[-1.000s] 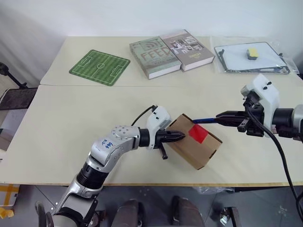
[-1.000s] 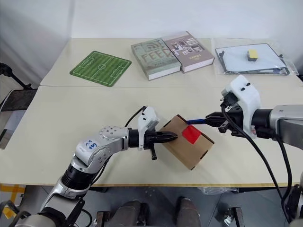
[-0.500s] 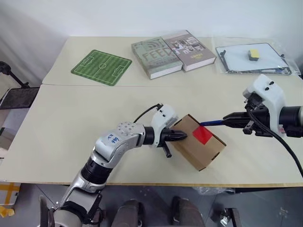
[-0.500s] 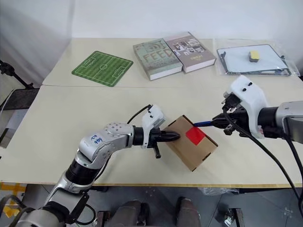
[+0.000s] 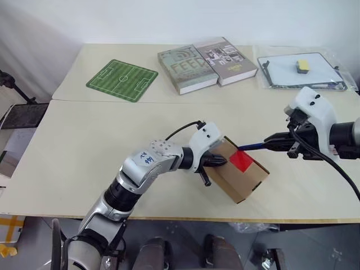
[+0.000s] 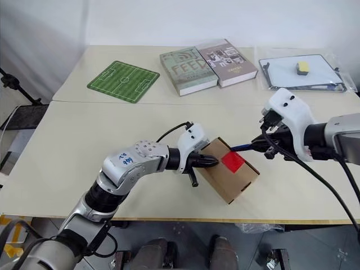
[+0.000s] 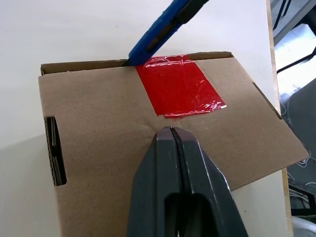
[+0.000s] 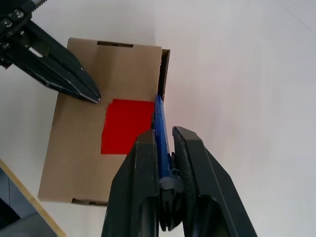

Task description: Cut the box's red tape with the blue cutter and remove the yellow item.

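Blade tip at the tape's edge, carton braced.
My clenched left pincer (image 7: 171,132) has slid further onto the small brown cardboard box (image 5: 241,177) near the worktop's (image 5: 84,146) front edge; my right pincer (image 8: 165,143) grasps the slim blue cutter (image 8: 161,129), touching the red tape patch (image 7: 177,85), uncut.

The box (image 7: 108,128) is matt brown cardboard, its tape (image 7: 178,88) glossy, wrinkled red film. The cutter (image 7: 160,30) looks smooth blue plastic. The bench (image 5: 84,146) is matt cream.
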Motion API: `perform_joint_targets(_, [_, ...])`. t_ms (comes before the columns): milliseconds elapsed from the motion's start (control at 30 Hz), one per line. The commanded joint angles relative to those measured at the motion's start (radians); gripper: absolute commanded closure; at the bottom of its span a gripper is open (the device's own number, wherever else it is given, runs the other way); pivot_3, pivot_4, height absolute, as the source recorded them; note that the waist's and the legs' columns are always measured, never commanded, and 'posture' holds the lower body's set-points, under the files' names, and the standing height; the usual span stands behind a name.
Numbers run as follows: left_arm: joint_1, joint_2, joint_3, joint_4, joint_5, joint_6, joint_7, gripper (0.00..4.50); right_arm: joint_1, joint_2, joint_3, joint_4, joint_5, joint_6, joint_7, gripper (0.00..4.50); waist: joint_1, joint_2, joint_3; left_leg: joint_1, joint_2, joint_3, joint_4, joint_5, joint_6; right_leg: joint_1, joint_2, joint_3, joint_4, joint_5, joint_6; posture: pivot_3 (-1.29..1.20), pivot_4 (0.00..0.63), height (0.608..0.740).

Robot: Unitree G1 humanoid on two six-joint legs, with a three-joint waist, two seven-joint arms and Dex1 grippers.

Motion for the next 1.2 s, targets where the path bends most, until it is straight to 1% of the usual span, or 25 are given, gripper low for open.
perform_joint_targets(33, [0.029,0.011,-0.060,0.042,0.049,0.042,0.022,4.49,0.013,-0.058,0.013,-0.025,0.030,-0.009,0.047,4.35,0.001,-0.002,-0.001,0.000,0.000,0.000,0.000,0.000,0.000,0.000,0.000,0.000,0.000,0.000,0.000,0.00,0.150,0.740])
perform_joint_targets(233, [0.032,-0.001,-0.058,0.056,0.074,0.027,0.052,4.49,0.040,-0.135,0.041,-0.025,0.031,-0.045,0.096,4.35,0.004,-0.006,-0.004,0.001,0.001,0.000,0.000,0.000,0.000,0.001,0.000,0.000,0.000,0.000,0.000,0.00,0.150,0.740])
perform_joint_targets(400, [0.037,-0.005,-0.052,0.057,0.081,0.032,0.060,4.49,0.103,-0.219,0.035,-0.032,0.027,-0.087,0.150,4.35,0.007,-0.007,-0.005,0.003,0.001,-0.002,0.001,0.000,0.000,0.006,0.000,-0.001,-0.002,0.000,0.000,0.00,0.150,0.740])
perform_joint_targets(533, [0.043,-0.003,-0.049,0.059,0.085,0.034,0.065,4.49,0.165,-0.289,-0.007,-0.028,0.020,-0.139,0.199,4.35,0.005,-0.007,-0.005,0.012,0.002,-0.002,-0.002,-0.001,0.001,0.015,0.000,-0.002,-0.005,0.000,0.000,0.00,0.150,0.740])
perform_joint_targets(633, [0.047,-0.001,-0.047,0.059,0.087,0.033,0.065,4.49,0.217,-0.323,-0.048,-0.022,0.010,-0.170,0.225,4.35,0.004,-0.007,-0.005,0.013,0.002,-0.002,-0.002,-0.001,0.001,0.015,-0.001,-0.001,-0.004,0.000,0.000,0.00,0.150,0.740])
perform_joint_targets(733, [0.048,-0.001,-0.047,0.064,0.089,0.029,0.063,4.49,0.245,-0.324,-0.109,0.003,0.002,-0.190,0.232,4.35,0.004,-0.007,-0.005,0.013,0.002,-0.002,-0.002,-0.001,0.001,0.015,-0.001,-0.001,-0.004,0.000,-0.001,0.00,0.150,0.740])
perform_joint_targets(800, [0.048,-0.001,-0.047,0.067,0.090,0.026,0.062,4.49,0.235,-0.301,-0.162,0.030,0.008,-0.199,0.230,4.35,0.004,-0.007,-0.005,0.013,0.002,-0.001,-0.002,-0.001,0.001,0.015,-0.001,0.000,-0.004,0.000,-0.001,0.00,0.150,0.740])
perform_joint_targets(867, [0.046,0.000,-0.048,0.070,0.089,0.020,0.056,4.49,0.193,-0.252,-0.228,0.091,0.011,-0.212,0.202,4.35,0.004,-0.007,-0.005,0.013,0.002,-0.002,-0.001,-0.001,0.001,0.015,-0.001,0.000,-0.004,0.001,-0.001,0.00,0.150,0.740])
perform_joint_targets(933, [0.044,0.001,-0.049,0.073,0.089,0.014,0.051,4.49,0.188,-0.217,-0.285,0.137,-0.004,-0.239,0.189,4.35,0.004,-0.007,-0.005,0.013,0.002,-0.001,-0.001,-0.001,0.001,0.015,-0.001,0.000,-0.005,0.001,-0.001,0.00,0.150,0.740])
perform_joint_targets(1033, [0.036,0.000,-0.055,0.086,0.091,0.001,0.042,4.49,0.244,-0.141,-0.378,0.201,-0.058,-0.312,0.165,4.35,0.005,-0.008,-0.005,0.013,0.002,-0.002,-0.001,-0.001,0.001,0.015,-0.001,-0.001,-0.005,0.001,-0.001,0.00,0.150,0.740])
perform_joint_targets(1133, [0.026,-0.003,-0.059,0.100,0.091,-0.018,0.030,4.49,0.345,-0.048,-0.424,0.258,-0.127,-0.402,0.133,4.35,0.007,-0.011,-0.007,0.013,0.002,-0.001,-0.001,-0.001,0.001,0.016,-0.001,-0.001,-0.004,0.001,-0.001,0.00,0.150,0.740])
perform_joint_targets(1200, [0.020,-0.003,-0.066,0.108,0.093,-0.033,0.020,4.49,0.443,0.053,-0.442,0.294,-0.189,-0.525,0.111,4.35,0.008,-0.012,-0.007,0.014,0.001,-0.001,-0.001,-0.001,0.001,0.017,-0.001,-0.001,-0.004,0.001,0.000,0.00,0.150,0.740])
